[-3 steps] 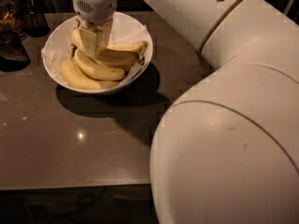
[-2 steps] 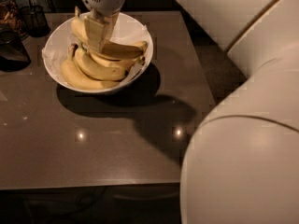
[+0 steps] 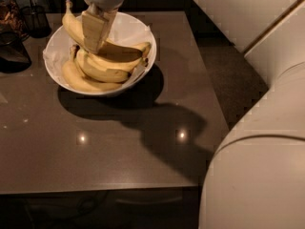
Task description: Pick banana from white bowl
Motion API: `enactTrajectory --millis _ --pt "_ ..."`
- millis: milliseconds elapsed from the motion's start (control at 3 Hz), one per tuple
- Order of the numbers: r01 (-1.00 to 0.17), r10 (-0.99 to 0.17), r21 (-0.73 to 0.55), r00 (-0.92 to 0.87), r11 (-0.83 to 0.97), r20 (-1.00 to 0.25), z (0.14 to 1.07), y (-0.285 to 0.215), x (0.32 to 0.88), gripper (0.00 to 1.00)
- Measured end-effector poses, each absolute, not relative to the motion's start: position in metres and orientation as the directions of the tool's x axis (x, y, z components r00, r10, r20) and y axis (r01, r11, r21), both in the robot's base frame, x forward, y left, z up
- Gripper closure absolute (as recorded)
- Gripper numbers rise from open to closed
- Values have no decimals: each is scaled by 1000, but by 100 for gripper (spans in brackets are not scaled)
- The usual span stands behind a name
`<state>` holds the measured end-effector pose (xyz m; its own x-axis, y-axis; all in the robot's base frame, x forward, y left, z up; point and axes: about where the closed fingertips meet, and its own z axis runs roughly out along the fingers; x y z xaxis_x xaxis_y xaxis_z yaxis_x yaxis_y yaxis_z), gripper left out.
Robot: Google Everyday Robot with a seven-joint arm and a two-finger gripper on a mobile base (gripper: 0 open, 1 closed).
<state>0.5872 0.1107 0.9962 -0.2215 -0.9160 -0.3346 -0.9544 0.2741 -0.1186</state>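
The white bowl, lined with crinkled paper, stands at the back left of the dark table. Several pale-yellow bananas lie in it. My gripper reaches down from the top edge over the bowl's middle. Its tan fingers are shut on one long banana. That banana is tilted up, with its stem end pointing to the upper left above the bowl's rim. Its lower end is hidden behind the fingers.
A dark wire-mesh cup stands behind the bowl at the back left. A dark object and a jar are at the left edge. My white arm fills the right side. The floor lies beyond the table's right edge.
The gripper has risen a little over the bowl with the banana in it, and the banana's stem end now stands higher. The big arm link has swung away to the right.
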Motion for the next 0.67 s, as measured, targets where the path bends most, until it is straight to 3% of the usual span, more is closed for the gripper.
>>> enactTrajectory --millis 667 --pt "-957 -923 -170 -166 236 -348 1027 103 527 100"
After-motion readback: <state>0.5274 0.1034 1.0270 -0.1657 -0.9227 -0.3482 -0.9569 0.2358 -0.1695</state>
